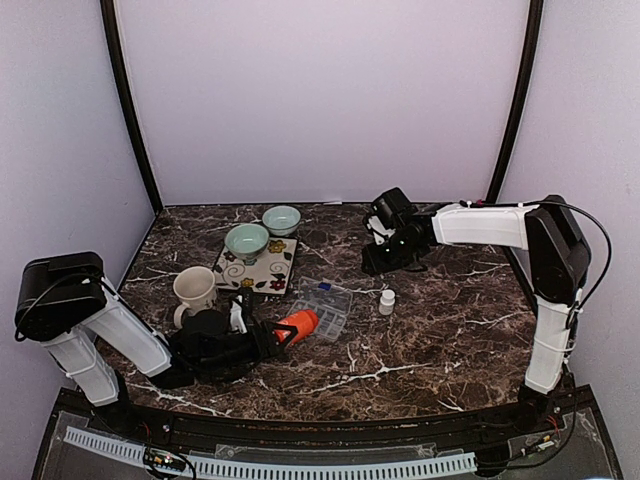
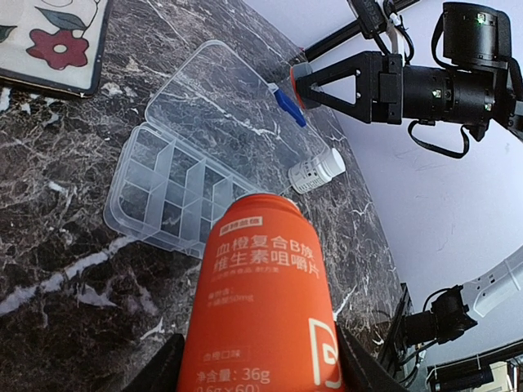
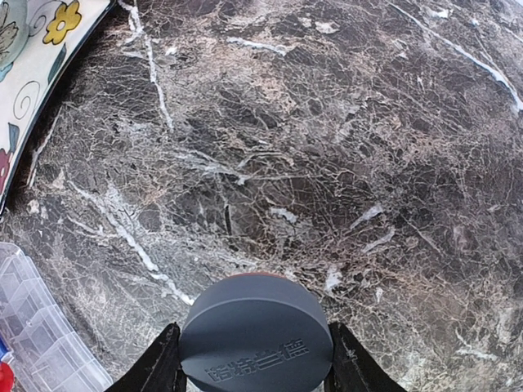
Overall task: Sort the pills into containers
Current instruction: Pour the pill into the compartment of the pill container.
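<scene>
Both arms are the same build really: left arm [image 1: 125, 335] and right arm [image 1: 480, 226] have smooth white plastic shells, with chunky black rounded motor housings [image 1: 558, 245] at the joints. A thin black cable [image 1: 610, 248] loops off the right one. The right gripper [image 2: 301, 82] is all black, with fingers like open triangles.

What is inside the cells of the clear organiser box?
The visible cells look empty, only dividers. The orange bottle in the left gripper covers the corner cells.
</scene>
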